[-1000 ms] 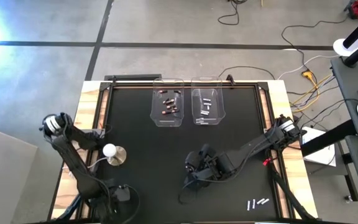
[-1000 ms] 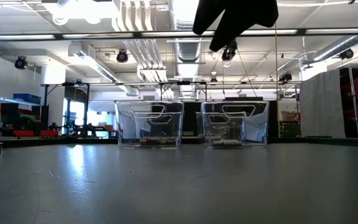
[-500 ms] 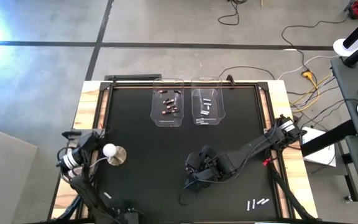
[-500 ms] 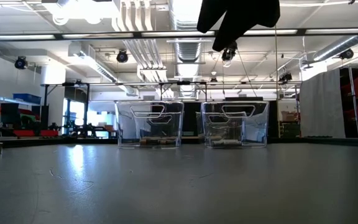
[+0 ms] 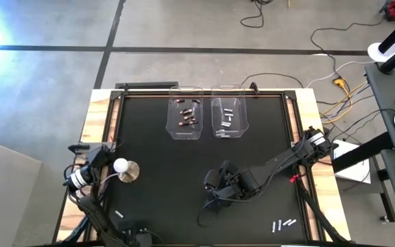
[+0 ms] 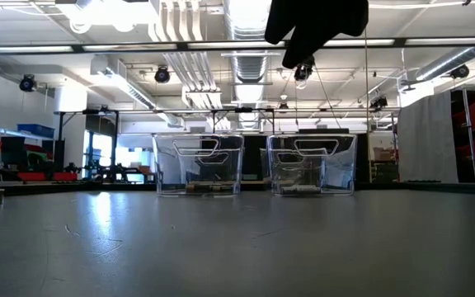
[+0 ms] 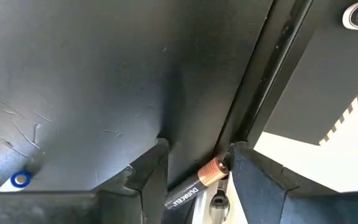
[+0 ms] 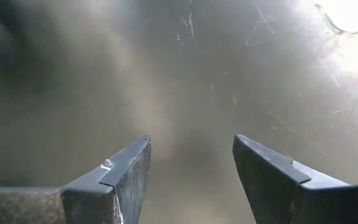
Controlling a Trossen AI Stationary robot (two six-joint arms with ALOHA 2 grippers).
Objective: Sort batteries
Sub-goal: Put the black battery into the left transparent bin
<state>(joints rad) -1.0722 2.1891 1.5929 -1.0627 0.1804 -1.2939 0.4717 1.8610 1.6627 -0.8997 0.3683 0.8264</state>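
Here the left gripper (image 7: pixel 194 171), at the table's (image 5: pixel 156 158) front edge, left of the middle, has a dark copper-tipped battery (image 7: pixel 197 182) between its open fingers (image 7: pixel 151 171). Right gripper (image 8: pixel 191 168), mid-table, stands wide apart, empty. Other batteries lie in two clear bins (image 5: pixel 185 112) at the far side; three silvery ones (image 5: pixel 284 224) near the right corner.

you've got grey concrete floor (image 5: pixel 184 27) w/ dark seam lines, cables (image 5: pixel 334 75) strewn at right, ceiling ducts (image 6: pixel 184 49) & strip lights overhead.
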